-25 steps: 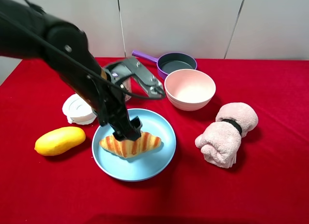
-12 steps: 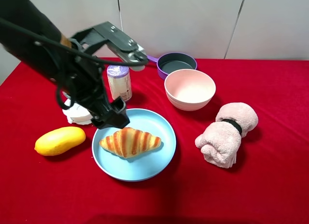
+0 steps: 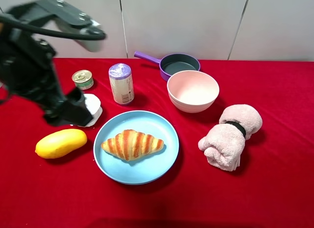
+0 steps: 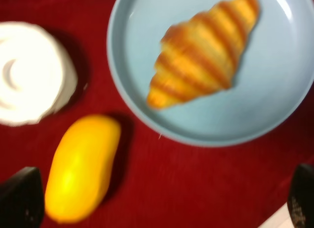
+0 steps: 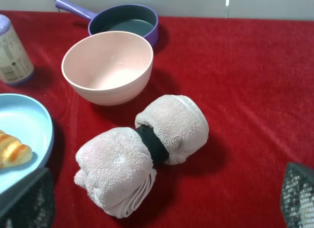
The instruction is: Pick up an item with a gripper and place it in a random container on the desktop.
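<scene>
The croissant (image 3: 132,144) lies flat on the light-blue plate (image 3: 162,164), slightly toward the plate's 9 o'clock side, with its long axis running 9 to 3 o'clock. No gripper touches it.

The left gripper (image 3: 73,107) hangs above the red tablecloth (image 3: 274,188), at 10 o'clock from the plate, over the white lid (image 3: 93,107). In the left wrist view its fingertips (image 4: 19,201) stand wide apart with nothing between them; the mango (image 4: 81,166) and the croissant (image 4: 206,51) lie below.

The right gripper's fingertips (image 5: 299,198) also stand wide apart and empty, off to the near side of the rolled pink towel (image 5: 142,154).

The pink bowl (image 3: 193,90) sits at 1 o'clock from the plate, and the purple saucepan (image 3: 179,65) just behind the bowl.
</scene>
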Robot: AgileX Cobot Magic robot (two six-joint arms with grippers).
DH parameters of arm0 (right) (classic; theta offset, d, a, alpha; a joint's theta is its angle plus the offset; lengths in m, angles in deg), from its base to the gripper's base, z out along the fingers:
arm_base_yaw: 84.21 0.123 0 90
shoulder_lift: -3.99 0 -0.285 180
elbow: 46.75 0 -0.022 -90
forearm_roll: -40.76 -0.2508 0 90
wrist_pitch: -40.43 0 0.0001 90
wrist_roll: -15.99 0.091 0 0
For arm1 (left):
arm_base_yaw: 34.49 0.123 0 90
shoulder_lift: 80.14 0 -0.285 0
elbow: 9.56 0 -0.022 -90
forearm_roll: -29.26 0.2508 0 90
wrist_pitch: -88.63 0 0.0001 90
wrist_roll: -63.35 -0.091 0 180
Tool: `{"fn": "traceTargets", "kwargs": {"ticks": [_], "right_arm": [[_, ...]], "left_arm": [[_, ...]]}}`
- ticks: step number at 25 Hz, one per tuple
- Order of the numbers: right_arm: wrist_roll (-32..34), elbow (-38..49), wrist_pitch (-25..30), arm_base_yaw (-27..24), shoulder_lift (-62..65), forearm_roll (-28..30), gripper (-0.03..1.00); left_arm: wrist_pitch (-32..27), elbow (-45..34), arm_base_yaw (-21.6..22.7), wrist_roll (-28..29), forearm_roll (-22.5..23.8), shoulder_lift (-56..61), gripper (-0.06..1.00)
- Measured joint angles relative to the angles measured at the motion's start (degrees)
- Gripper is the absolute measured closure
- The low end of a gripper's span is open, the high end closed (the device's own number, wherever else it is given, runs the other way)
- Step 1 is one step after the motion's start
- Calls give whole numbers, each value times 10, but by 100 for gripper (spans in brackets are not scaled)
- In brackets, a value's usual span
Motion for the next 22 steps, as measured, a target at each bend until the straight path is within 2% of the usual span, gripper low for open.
{"fn": "traceTargets", "kwargs": {"ticks": [5, 10, 16, 22], "right_arm": [[0, 0, 0, 0, 0, 0, 28], [0, 0, 0, 0, 0, 0, 28], [0, 0, 0, 0, 0, 0, 28], [0, 0, 0, 0, 0, 0, 28]], "left_arm": [[-76, -1, 0, 51, 28, 53, -5], [-101, -42, 0, 65, 42, 116, -5], [-143, -112, 0, 67, 39, 208, -5], [-145, -159, 0, 67, 8, 268, -5]]}}
